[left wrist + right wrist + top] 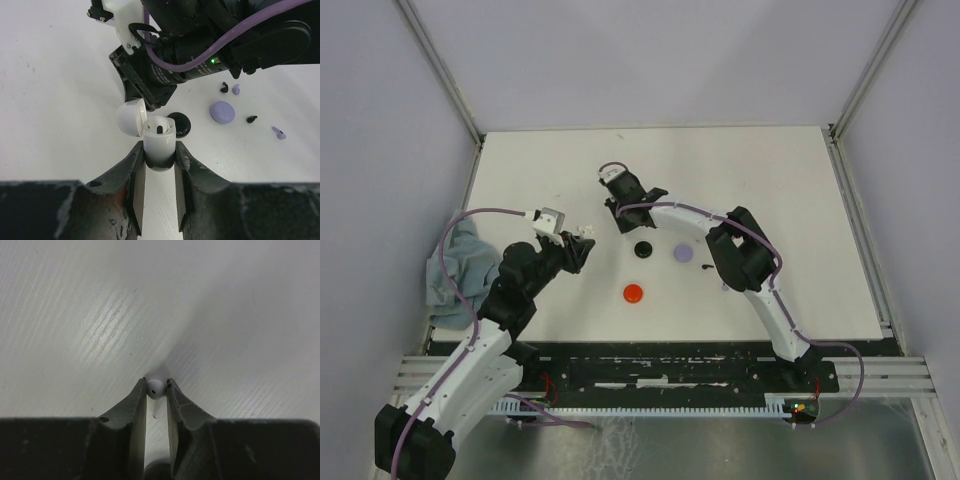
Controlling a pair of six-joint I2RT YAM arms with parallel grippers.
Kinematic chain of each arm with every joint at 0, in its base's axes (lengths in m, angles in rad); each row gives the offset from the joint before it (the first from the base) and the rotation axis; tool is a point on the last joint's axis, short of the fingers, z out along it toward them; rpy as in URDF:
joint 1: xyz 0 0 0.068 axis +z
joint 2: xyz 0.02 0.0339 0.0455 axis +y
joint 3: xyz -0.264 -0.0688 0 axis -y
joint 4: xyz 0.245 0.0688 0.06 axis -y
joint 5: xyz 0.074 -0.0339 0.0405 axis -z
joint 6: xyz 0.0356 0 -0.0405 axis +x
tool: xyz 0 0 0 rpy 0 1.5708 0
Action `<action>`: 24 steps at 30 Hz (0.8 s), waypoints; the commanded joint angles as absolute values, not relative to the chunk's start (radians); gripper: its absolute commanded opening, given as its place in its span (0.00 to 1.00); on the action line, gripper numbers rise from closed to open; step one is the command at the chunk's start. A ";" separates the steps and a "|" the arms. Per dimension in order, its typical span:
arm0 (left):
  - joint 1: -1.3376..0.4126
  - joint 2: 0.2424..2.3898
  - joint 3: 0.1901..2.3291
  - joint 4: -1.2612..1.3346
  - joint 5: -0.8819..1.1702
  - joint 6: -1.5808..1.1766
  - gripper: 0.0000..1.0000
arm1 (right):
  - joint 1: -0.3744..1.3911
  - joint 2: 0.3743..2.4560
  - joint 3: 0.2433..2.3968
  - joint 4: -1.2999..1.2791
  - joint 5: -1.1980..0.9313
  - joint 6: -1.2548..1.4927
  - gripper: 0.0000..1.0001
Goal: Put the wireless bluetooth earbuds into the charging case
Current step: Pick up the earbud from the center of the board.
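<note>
At the far left of the overhead view we see a crumpled blue-grey cloth [458, 272] lying at the left edge of the white table [790, 190]. Just right of it is the left gripper [159, 152], clamped on a white charging case [159, 140]. Through the left wrist camera we see its fingers [136, 167] pressing the case's lower body from either side. The case stands upright, with its hinged lid [130, 117] swung open to the left. A dark spot shows in the open top. We cannot tell whether it is an empty socket or a bud.

Next to the right, and a little up-table near the middle, is the right gripper [155, 385]. It pinches a white earbud [153, 388], with the rounded head between the fingertips and the stem pointing back toward the wrist. Only bare table shows beyond it.

Below that gripper in the overhead view we find a red disc case [634, 293], nearest the arm bases. A black disc case [642, 248] lies just behind the held charging case in the left wrist view. To its right is a lavender disc case [222, 111].

Loose buds lie on the table around the lavender disc. A black earbud [225, 87] and a lavender earbud [236, 89] lie just beside each other beyond it. A second black earbud [251, 119] lies near its right side, and a second lavender earbud [279, 132] lies farther right.
</note>
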State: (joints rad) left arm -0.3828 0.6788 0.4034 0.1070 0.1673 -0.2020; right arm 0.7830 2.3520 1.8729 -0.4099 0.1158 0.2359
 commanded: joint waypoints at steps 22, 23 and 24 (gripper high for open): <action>-0.382 0.647 0.377 0.310 0.357 -0.148 0.03 | 0.775 1.880 1.453 -0.475 0.153 0.306 0.21; -0.383 0.644 0.377 0.310 0.359 -0.144 0.03 | 0.775 1.863 1.422 -0.472 0.150 0.322 0.21; -0.384 0.643 0.374 0.310 0.359 -0.140 0.03 | 0.774 1.843 1.393 -0.468 0.143 0.336 0.20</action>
State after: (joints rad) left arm -0.3828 0.6628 0.3779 0.2276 0.3187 -0.1997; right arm 0.7776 1.9091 1.4887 -0.4786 0.1375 0.2714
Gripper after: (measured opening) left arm 0.330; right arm 0.250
